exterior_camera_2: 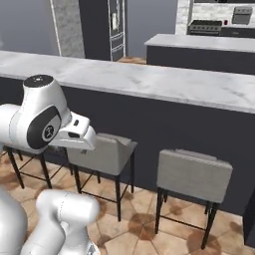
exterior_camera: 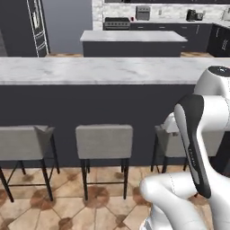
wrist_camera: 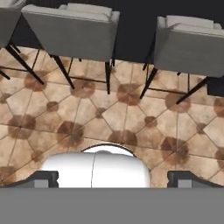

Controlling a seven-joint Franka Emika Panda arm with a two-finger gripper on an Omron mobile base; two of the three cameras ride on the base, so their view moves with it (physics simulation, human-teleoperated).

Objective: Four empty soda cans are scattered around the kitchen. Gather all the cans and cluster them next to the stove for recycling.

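Right now your tool (wrist_camera: pixel 112 178) hangs with its two dark fingertips (wrist_camera: pixel 43 178) spread wide and nothing between them, pointed down at the brown patterned tile floor (wrist_camera: pixel 131 118). I'd judge the arm is tucked that way for travel, since nothing within reach needs grasping.

Ahead of you runs the long white marble surface (exterior_camera: pixel 90 69) on its dark base, with grey upholstered stools on thin black legs (exterior_camera: pixel 104 141) lined up under it. In the hand view those stools sit from 10 to 2 o'clock.

Beyond it stands a second marble-topped island (exterior_camera: pixel 133 37), and at 12 o'clock against the far pale brick wall you'll find the wide black stove (exterior_camera: pixel 117 22). A small red object (exterior_camera: pixel 132 19) sits just beside the stove at its 3 o'clock; it may be one soda can, but it's too small to tell. Further along that far surface sits a grey boxy toaster oven (exterior_camera: pixel 143 12).
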